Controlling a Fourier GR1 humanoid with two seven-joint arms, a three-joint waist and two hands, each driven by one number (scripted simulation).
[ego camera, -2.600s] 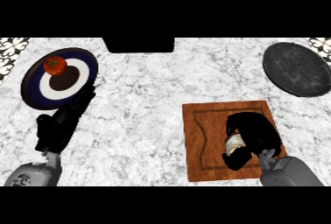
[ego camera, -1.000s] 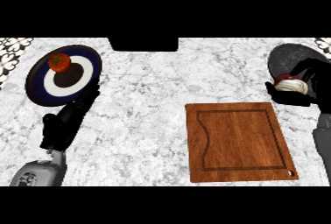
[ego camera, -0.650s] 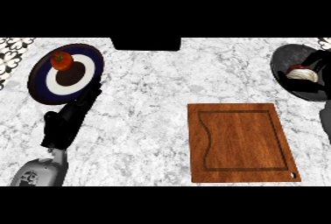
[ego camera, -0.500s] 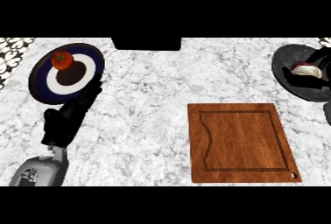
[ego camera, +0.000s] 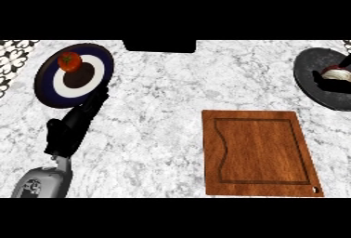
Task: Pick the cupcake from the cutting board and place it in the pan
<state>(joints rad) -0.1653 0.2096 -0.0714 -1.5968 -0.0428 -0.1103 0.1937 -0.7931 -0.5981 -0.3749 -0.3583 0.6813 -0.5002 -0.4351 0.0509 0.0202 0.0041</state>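
The right hand [ego camera: 336, 79] is curling round the cupcake [ego camera: 336, 73] over the pan [ego camera: 312, 79] at the far right, drifting further toward the right edge than half a second ago, where it is being cut off. The cutting board [ego camera: 259, 153] is lying bare near right, open marble counter [ego camera: 171, 107] around it. The left hand [ego camera: 72, 125] is resting open at near left, fingertips just beside the plate [ego camera: 51, 88] carrying a tomato [ego camera: 69, 61].

We count one cutting board [ego camera: 259, 152], one dark pan [ego camera: 316, 80], one cupcake [ego camera: 336, 73] inside it, one ringed plate [ego camera: 63, 76], one tomato [ego camera: 69, 61] on that plate, and one black hand [ego camera: 72, 126] with straight fingers.
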